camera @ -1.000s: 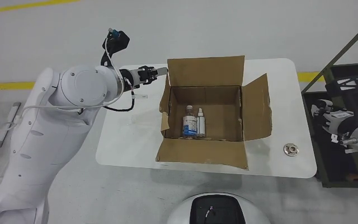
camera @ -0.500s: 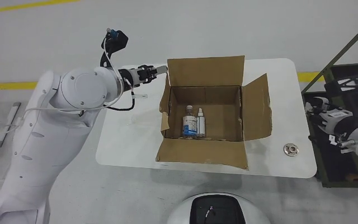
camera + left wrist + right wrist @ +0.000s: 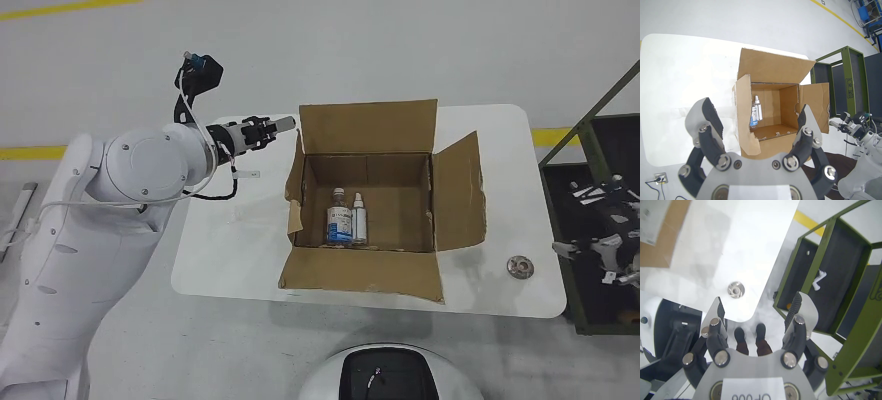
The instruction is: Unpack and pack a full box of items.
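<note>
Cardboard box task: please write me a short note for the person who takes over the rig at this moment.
Left gripper: open, empty, hovering outside the cardboard box, by its torn flap.
Right gripper: open, empty, off the table edge, near the green cart.
Box: on the table, flaps open. Inside lie a clear bottle and a white spray bottle, side by side.
Done: cannot tell whether unpacking or packing is under way.
Left: if unpacking, both bottles must come out; the left gripper is nearer.

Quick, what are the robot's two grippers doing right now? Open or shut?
Left gripper: open, holding nothing.
Right gripper: open, holding nothing.
</note>
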`<state>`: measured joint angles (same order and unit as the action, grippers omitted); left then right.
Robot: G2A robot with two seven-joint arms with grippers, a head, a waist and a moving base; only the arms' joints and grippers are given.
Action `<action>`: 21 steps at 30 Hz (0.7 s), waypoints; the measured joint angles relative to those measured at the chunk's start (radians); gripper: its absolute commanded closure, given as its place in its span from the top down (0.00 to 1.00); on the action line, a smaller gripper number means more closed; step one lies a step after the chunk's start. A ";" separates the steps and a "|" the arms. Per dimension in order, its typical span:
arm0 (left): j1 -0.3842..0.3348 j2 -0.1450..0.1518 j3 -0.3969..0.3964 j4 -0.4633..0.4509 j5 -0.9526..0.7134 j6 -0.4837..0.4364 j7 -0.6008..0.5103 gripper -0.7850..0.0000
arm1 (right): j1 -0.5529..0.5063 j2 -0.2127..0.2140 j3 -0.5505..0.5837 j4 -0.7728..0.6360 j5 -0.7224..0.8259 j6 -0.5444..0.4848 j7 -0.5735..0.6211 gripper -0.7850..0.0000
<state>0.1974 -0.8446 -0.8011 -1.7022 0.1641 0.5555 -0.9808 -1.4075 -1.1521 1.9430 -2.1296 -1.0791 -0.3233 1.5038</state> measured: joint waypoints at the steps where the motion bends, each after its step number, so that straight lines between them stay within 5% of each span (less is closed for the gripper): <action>1: 0.000 0.000 0.000 0.000 0.000 0.000 0.000 1.00 | -0.015 0.007 -0.008 0.008 -0.008 0.000 -0.007 0.26; 2: 0.000 0.000 0.000 0.000 0.000 0.000 0.000 1.00 | -0.024 0.012 -0.014 0.014 -0.005 0.000 -0.007 0.38; 3: 0.000 0.000 0.000 0.000 0.000 0.000 0.000 1.00 | -0.031 0.016 -0.022 0.018 0.005 0.001 -0.007 0.60; 4: 0.000 0.000 0.000 0.000 0.000 0.000 0.000 1.00 | -0.040 0.022 -0.033 0.024 0.018 0.002 -0.006 1.00; 21: 0.000 0.000 0.000 0.000 0.000 0.000 0.000 1.00 | -0.068 0.038 -0.096 0.035 -0.046 -0.007 -0.074 1.00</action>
<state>0.1975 -0.8446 -0.8012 -1.7022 0.1641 0.5555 -0.9808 -1.4755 -1.1145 1.8469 -2.0942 -1.1253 -0.3301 1.4295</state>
